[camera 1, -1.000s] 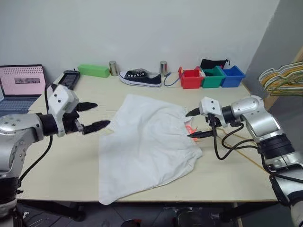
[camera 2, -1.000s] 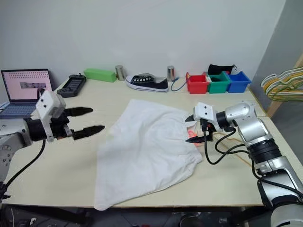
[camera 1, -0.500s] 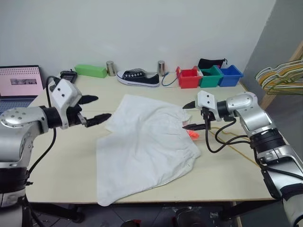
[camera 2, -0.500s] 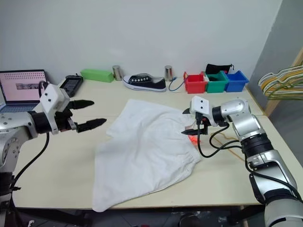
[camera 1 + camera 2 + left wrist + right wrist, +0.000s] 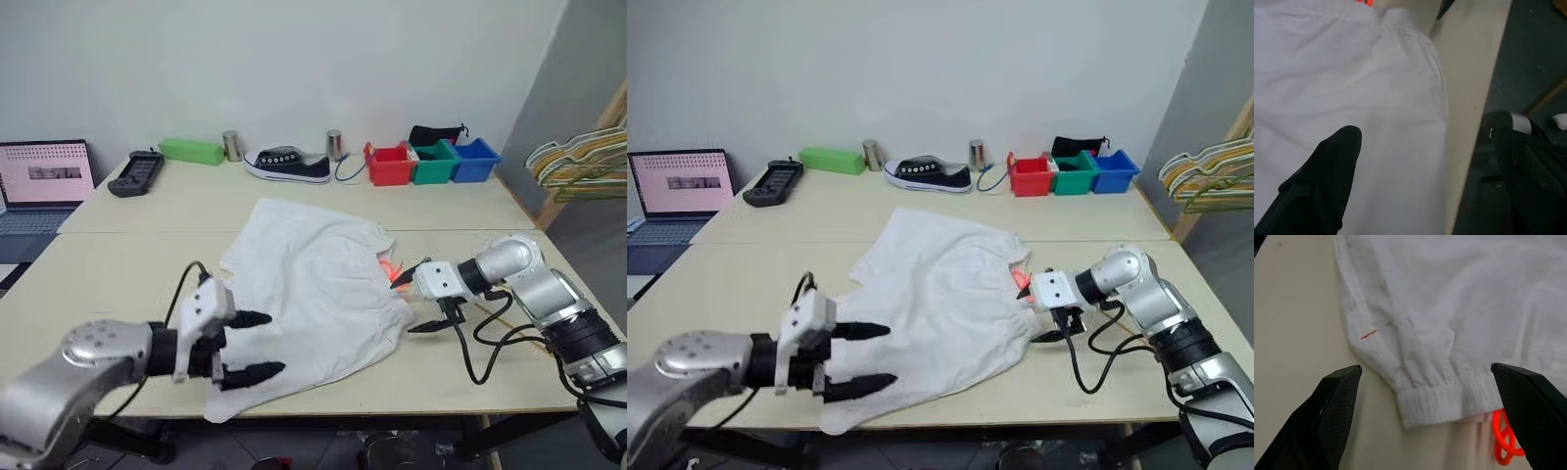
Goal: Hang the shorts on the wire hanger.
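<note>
Both arms have dropped toward the worktop (image 5: 127, 264) since the earlier frames. The left gripper (image 5: 257, 345), previously raised at the cloth's 9 o'clock side, now sits low over the near hem at about 7 o'clock of the shorts (image 5: 313, 294). The right gripper (image 5: 423, 296) has sunk to the waistband corner at 3 o'clock. Both grippers stand wide open, empty; neither pinches fabric.

The shorts lie spread and rumpled across the middle of the worktop, with one near corner drooping over the front edge. The neon-orange drawstring (image 5: 1504, 440) shows beside the gathered waistband (image 5: 1449, 399), between the right gripper's fingers in the wrist view.

Handling judgement: light, limp cloth, no stiffness; it will sag and fold when lifted and may slide on the smooth surface. The ribbed elastic waistband is the firmest edge and the best place to take hold, one corner per gripper, keeping clear of the drawstring loop.

A thin golden line on the worktop beyond the right arm at 4 o'clock may be the wire hanger (image 5: 500, 315); its shape cannot be confirmed.

Surface: pale, matt, flat. At 12 o'clock stand a sneaker (image 5: 289, 163), coloured bins (image 5: 433, 162), a green box (image 5: 192, 149); a laptop (image 5: 44, 176) at 10 o'clock; a bunch of thicker hangers (image 5: 578, 162) at 2 o'clock, off the worktop.
</note>
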Controlling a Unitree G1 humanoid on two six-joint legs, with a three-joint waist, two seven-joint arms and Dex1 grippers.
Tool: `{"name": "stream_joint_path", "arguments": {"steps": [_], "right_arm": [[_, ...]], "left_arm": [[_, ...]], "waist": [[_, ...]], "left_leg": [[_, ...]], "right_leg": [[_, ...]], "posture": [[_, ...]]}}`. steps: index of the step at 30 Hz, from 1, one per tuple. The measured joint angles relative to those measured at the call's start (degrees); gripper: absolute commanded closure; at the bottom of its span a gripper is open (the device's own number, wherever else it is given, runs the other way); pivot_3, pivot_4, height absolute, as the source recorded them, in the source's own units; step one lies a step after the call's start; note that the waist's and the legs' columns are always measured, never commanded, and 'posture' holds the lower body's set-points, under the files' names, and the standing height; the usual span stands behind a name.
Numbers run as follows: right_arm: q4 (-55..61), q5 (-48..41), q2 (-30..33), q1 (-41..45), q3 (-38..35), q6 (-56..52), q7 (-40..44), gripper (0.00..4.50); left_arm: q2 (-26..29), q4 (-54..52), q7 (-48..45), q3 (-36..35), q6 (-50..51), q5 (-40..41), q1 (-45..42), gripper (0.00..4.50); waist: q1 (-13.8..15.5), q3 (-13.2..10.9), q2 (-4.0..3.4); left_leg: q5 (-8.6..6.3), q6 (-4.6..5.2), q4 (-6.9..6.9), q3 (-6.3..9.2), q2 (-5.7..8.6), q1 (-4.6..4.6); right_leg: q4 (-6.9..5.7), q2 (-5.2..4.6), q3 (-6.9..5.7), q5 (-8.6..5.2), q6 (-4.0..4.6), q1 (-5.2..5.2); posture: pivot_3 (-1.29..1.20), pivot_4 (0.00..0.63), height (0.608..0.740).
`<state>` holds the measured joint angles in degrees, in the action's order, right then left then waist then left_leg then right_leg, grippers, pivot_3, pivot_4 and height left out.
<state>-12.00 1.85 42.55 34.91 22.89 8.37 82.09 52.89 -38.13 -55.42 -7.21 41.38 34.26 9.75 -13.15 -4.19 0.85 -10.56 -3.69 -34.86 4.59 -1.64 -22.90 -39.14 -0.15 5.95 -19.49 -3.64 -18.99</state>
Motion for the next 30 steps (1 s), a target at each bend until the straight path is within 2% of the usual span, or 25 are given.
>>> {"name": "stream_joint_path", "arguments": {"steps": [4, 7, 13, 17, 18, 19, 20, 25, 30], "right_arm": [[-1.8, 3.8, -0.3, -1.1, 1.3, 5.4, -2.5, 0.02], [-6.8, 8.3, -1.8, -0.4, 3.0, 11.1, -6.6, 0.02], [-12.2, 11.6, -3.3, 2.0, 3.8, 18.2, -9.8, 0.02], [-15.5, 13.0, -5.2, 3.5, 4.1, 19.8, -11.2, 0.0], [-16.1, 13.2, -5.5, 3.7, 4.2, 20.0, -11.4, 0.38], [-17.0, 13.5, -5.9, 4.1, 4.3, 20.2, -11.7, 0.46], [-17.8, 13.8, -6.3, 4.3, 4.3, 20.2, -11.9, 0.78], [-20.1, 14.9, -7.0, 4.9, 4.5, 21.0, -12.2, 2.16], [-21.1, 14.9, -7.7, 5.0, 4.5, 21.0, -12.2, 3.54]], "left_arm": [[-1.6, 0.1, 3.5, 6.7, -7.6, -9.6, 4.8, 0.0], [-2.8, 4.0, 5.1, 11.8, -13.7, -16.3, 6.4, 0.0], [-2.8, 10.6, 4.8, 14.3, -21.9, -22.7, 7.9, 0.0], [-2.6, 13.6, 4.7, 14.7, -26.8, -26.1, 7.9, 0.69], [-2.5, 14.1, 4.6, 14.8, -27.9, -26.6, 8.0, 0.93], [-2.5, 14.5, 4.5, 14.8, -28.7, -26.9, 8.2, 1.1], [-2.4, 15.1, 4.5, 14.8, -29.4, -27.4, 8.4, 1.32], [-2.4, 16.3, 3.4, 14.2, -30.6, -26.9, 8.4, 2.36], [-2.6, 16.5, 2.4, 12.0, -27.0, -22.9, 8.2, 3.49]], "waist": [[0.3, 0.0, -0.01], [0.4, 0.1, -0.01], [0.3, 0.1, 0.04], [0.2, 0.2, 0.11], [0.2, 0.2, 0.11], [0.2, 0.2, 0.11], [0.2, 0.2, 0.1], [0.0, 0.2, 0.06], [-0.1, 0.1, 0.06]], "left_leg": [[0.0, 0.0, -0.01, -0.03, 0.0, 0.08], [0.0, 0.0, -0.02, -0.1, 0.01, 0.11], [0.0, 0.01, -0.01, -0.12, -0.02, 0.15], [0.0, 0.01, 0.02, -0.12, -0.06, 0.63], [-0.01, 0.01, 0.03, -0.13, -0.06, 0.86], [-0.02, 0.0, 0.06, -0.16, -0.06, 1.07], [-0.02, 0.0, 0.07, -0.16, -0.07, 1.12], [-0.14, -0.19, 0.15, -0.17, -0.1, 1.15], [-0.2, -0.29, 0.14, -0.19, -0.02, 1.14]], "right_leg": [[0.02, 0.0, 0.05, -0.1, 0.18, 0.07], [0.04, 0.0, 0.14, -0.08, 0.17, 0.1], [0.05, 0.0, 0.17, -0.08, 0.19, 0.21], [0.06, -0.01, 0.2, -0.16, 0.33, 0.78], [0.08, -0.03, 0.24, -0.17, 0.33, 0.78], [0.08, -0.05, 0.34, -0.18, 0.36, 0.92], [0.09, -0.08, 0.54, -0.2, 0.38, 0.95], [0.11, -0.48, 0.69, -0.19, 0.37, 0.93], [0.11, -0.81, 0.66, -0.18, 0.33, 0.92]], "posture": [[-0.14, 0.0, 0.74], [-0.14, 0.0, 0.74], [-0.14, 0.0, 0.74], [-0.14, 0.0, 0.74], [-0.14, 0.0, 0.74], [-0.14, 0.0, 0.74], [-0.14, 0.0, 0.74], [-0.13, 0.0, 0.74], [-0.13, 0.0, 0.74]]}}
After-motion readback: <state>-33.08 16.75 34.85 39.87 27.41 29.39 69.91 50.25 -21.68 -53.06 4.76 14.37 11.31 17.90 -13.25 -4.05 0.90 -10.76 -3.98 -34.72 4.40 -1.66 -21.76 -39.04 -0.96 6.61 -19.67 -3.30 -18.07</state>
